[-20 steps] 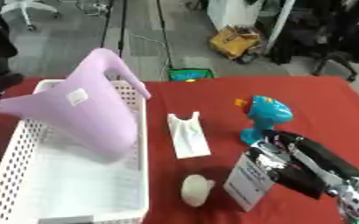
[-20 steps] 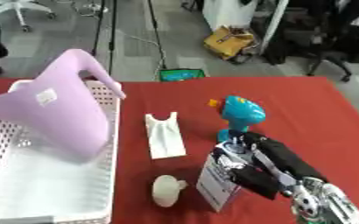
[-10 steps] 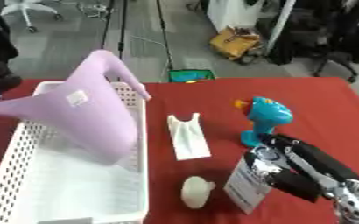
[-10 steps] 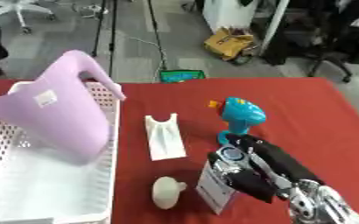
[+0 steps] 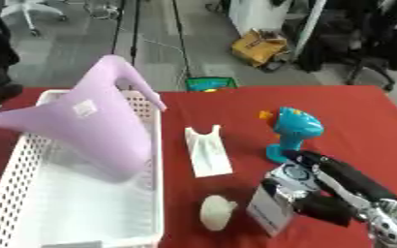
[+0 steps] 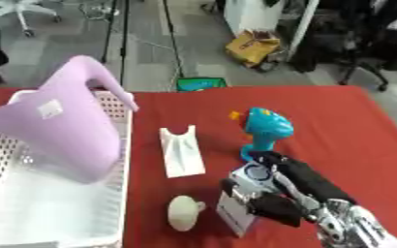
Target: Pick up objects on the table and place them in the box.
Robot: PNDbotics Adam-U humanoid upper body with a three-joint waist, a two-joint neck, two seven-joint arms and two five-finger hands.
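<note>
The robot's right hand (image 6: 282, 193) closes its dark fingers (image 6: 274, 175) around a small white carton (image 6: 240, 208) standing at the near edge of the red tabletop (image 5: 354, 116), thumb on the near side and fingers over the top; what is printed on the carton's face cannot be made out. The carton stands upright, its long axis roughly vertical, and the white perforated box (image 5: 41, 213) lies well apart to the hand's left, across open red cloth, so the coming move looks like a lift and a carry leftward over the box's long wall. Only the right hand is at the carton, so the carry appears to fall to it. A pale round object (image 5: 217, 212) sits just beside the carton on its left, in the likely path of that carry. Further back lie a white sole-shaped piece (image 5: 206, 151), its long axis running away from the robot, and a turquoise toy (image 5: 291, 131) standing upright just behind the fingers. A lilac watering can (image 5: 87, 123) already leans in the box, its spout reaching over the left rim. Beyond the tabletop is grey office floor, with rolling chairs, cables and a yellow bag (image 5: 261, 47).
</note>
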